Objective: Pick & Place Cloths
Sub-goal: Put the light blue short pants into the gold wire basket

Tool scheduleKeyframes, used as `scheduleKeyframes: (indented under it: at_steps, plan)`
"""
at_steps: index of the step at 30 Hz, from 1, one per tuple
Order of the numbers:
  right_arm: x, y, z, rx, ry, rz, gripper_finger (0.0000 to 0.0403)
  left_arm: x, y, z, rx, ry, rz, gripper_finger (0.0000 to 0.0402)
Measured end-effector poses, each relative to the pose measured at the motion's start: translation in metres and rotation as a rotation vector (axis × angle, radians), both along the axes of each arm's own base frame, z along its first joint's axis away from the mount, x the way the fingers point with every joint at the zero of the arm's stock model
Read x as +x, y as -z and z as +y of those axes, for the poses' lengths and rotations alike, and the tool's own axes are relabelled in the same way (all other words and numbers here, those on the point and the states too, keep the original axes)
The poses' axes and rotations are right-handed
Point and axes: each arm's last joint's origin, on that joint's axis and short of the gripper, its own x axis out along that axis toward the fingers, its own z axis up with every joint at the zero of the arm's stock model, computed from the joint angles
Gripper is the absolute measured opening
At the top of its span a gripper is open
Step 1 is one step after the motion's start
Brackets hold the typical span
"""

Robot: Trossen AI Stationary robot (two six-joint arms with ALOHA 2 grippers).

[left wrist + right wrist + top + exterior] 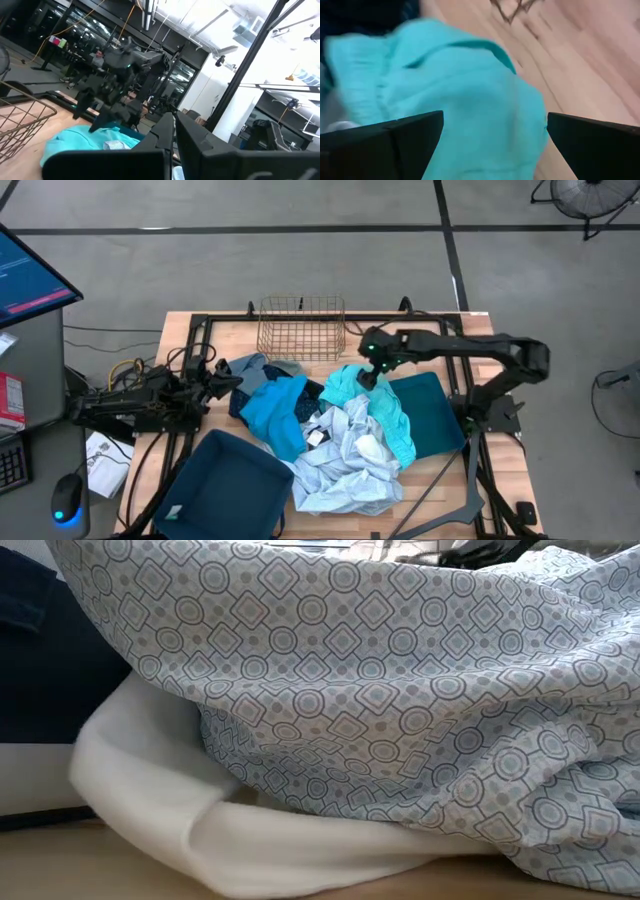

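Note:
A heap of cloths lies mid-table: a turquoise cloth [345, 385] at its far right, a bright blue one [275, 415] on the left, a navy dotted one [312, 398] between them, and a pale grey-blue patterned one [340, 465] at the near side. The patterned cloth [380, 690] fills the low view, lying over a white cloth [200, 810]. My right gripper [368, 377] is open right over the turquoise cloth [465, 100], one finger on each side of its hump. My left gripper [232, 385] is shut and waits at the heap's left edge. My right gripper [495, 125] comes at the turquoise cloth's far hump [485, 75] from above, pointing down, with its fingers spread wide on either side. I cannot tell whether the fingertips touch the cloth, which lies slack on the heap.
A gold wire basket [302, 328] stands at the far edge, just behind the heap. One dark teal bin [225, 485] sits near left. Another [435, 415] sits on the right, with cloth draped over its left rim. Black frame rails run along the table's sides.

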Motion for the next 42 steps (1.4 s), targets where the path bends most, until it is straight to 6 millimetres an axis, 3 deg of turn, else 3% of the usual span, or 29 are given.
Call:
scheduleKeyframes:
  at_steps: [7,10,14,19,20,23,25,28,42]
  plan:
    - [0.008,0.029,-0.005,0.055,-0.070,0.100,0.0346,0.000,0.000,0.000,0.000,0.000,-0.001,0.0004]
    - [0.010,0.035,-0.007,0.098,-0.108,0.104,0.0320,0.000,0.000,0.000,0.001,0.000,-0.001,0.0004]
    - [0.010,0.042,-0.008,0.115,-0.123,0.130,0.0236,0.000,0.000,0.000,0.001,0.000,-0.001,0.0004]
    - [0.010,0.042,-0.008,0.118,-0.161,0.128,0.0044,0.000,0.000,0.000,0.001,0.000,-0.001,0.0004]
    - [0.009,0.040,-0.008,0.117,-0.161,0.125,0.0023,0.000,0.000,0.000,0.001,0.000,-0.001,0.0004]
    - [0.008,0.030,-0.008,0.108,-0.142,0.087,0.0011,0.000,0.000,0.000,0.001,0.000,-0.002,0.0004]
    - [0.008,0.017,-0.006,0.101,-0.125,0.049,0.0004,0.000,0.000,0.000,0.001,0.000,-0.001,0.0004]
    - [0.009,-0.019,-0.004,0.070,-0.106,-0.058,0.0002,0.000,0.000,0.000,0.001,0.000,-0.002,0.0004]
    - [-0.010,-0.220,0.003,-0.182,-0.083,-0.693,0.0001,0.000,0.000,0.000,0.001,0.000,-0.002,0.0004]
